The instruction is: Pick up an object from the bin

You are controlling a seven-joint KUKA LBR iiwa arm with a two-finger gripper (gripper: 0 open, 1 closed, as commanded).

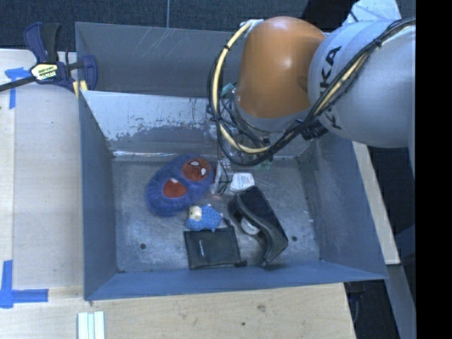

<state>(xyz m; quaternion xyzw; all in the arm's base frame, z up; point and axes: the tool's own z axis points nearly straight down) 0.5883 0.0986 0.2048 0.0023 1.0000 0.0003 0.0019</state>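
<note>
Possibly the gripper (223, 177), its spread impossible to tell, catches both the fuzzy blue orange-patched plush toy (173, 189) just beside it and the curved black strap (263, 223) nearby, then drops them

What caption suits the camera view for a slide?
Arm's tool low in the grey bin beside a fuzzy blue toy, with a flat black pouch nearby.

The bin (99, 189) held one fuzzy blue plush (169, 189) just beside the gripper (221, 181); one small blue-and-yellow toy (203, 217) just below it; one flat black pouch (212, 248) farther below; one curved black shoe-like piece (263, 223) near its other side.
</note>
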